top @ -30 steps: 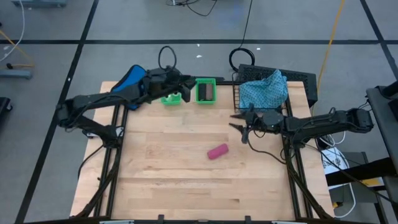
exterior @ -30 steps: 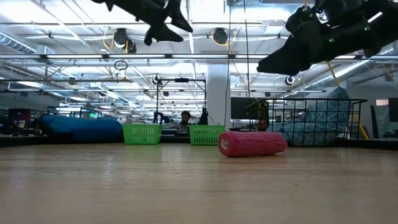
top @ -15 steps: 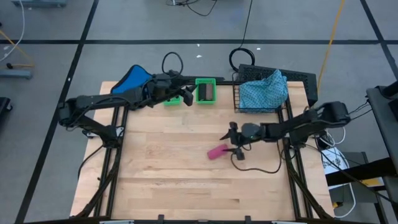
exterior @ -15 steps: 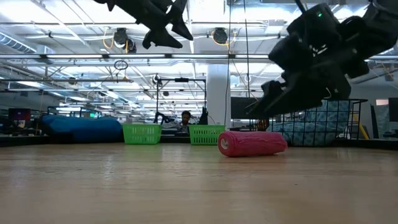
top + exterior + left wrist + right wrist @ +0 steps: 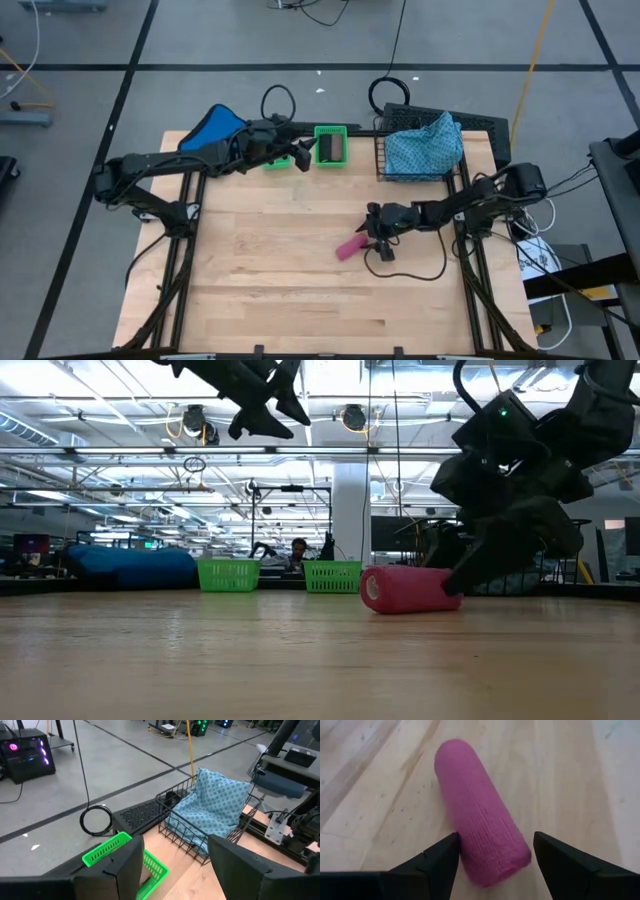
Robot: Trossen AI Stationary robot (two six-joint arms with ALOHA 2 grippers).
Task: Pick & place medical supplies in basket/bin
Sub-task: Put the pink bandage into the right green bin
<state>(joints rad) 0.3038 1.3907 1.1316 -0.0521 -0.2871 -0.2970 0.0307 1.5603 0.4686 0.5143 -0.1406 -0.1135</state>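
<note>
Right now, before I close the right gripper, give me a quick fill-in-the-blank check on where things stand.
1. The right gripper has its fingers open on either side of the ____ roll.
2. The patterned cloth lies in the black wire ____.
3. The left gripper hovers over the small ____ bins.
4. The pink roll rests on the wooden ____.

Missing words: pink; basket; green; table

The right tool (image 5: 470, 575) hides one end of the pink cloth roll (image 5: 405, 589) in the low view.
</note>
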